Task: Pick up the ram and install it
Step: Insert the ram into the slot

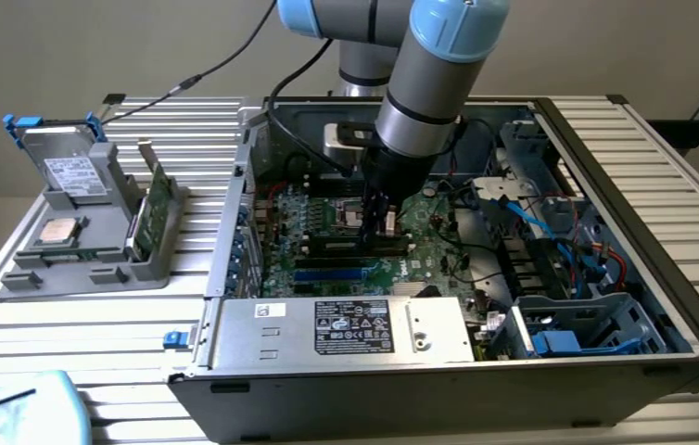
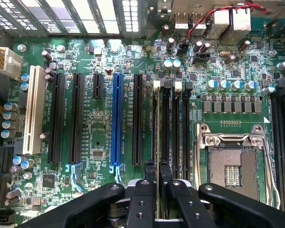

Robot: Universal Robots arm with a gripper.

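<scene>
Gripper (image 2: 158,167) down inside the open computer case (image 1: 646,232), low over the motherboard (image 2: 99,142), jaws almost closed. Black fingers (image 2: 150,173) sit tight on either side of the ram (image 2: 156,123), so it is gripped by its two flat faces.

The ram runs straight out from between the fingertips, standing on its long edge along the memory slot nearest the expansion slots. How deep it sits in that slot is not clear. A white latch (image 2: 156,84) is at its far end.

Ram look: thin, narrow, long and dark, seen edge-on as a pale line, about as long as the black slots beside it.

The other black memory slots (image 2: 176,123) lie parallel just beside it, then the open processor socket (image 2: 232,166) with its metal frame. On the ram's other side are a black expansion slot, the blue slot (image 2: 116,118), more black slots and a white slot (image 2: 34,109).

In the exterior view the arm (image 1: 430,83) comes down from above. The power supply (image 1: 349,329) is at the near edge of the case. A grey holder (image 1: 90,250) stands outside the case at the exterior view's left. It carries a green card (image 1: 152,209), a silver chip (image 1: 59,232) and a drive (image 1: 71,171).
</scene>
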